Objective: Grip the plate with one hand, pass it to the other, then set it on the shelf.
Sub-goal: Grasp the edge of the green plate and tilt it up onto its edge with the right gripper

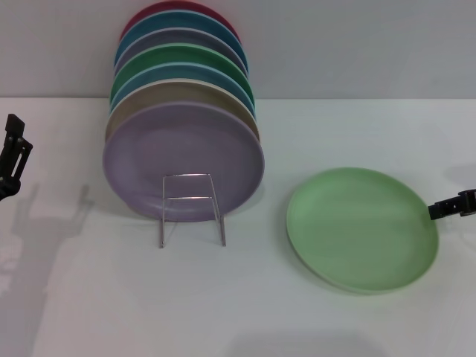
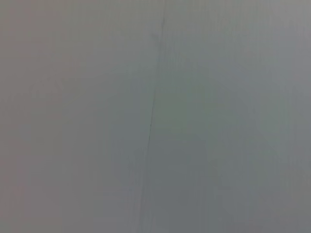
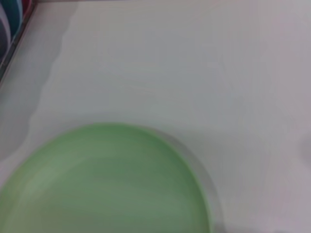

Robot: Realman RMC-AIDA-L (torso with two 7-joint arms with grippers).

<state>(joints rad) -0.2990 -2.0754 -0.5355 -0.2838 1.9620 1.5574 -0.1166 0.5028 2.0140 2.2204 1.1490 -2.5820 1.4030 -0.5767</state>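
Nothing is done yet: the mint-green plate [image 1: 362, 228] lies flat on the desk [image 1: 238, 312], the right end effector [image 1: 452, 206] at its rim, grip unclear, wire plate rack [image 1: 190, 208] awaiting it.

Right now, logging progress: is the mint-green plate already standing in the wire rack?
No, the mint-green plate lies flat on the table, apart from the wire rack, with the right gripper at its rim.
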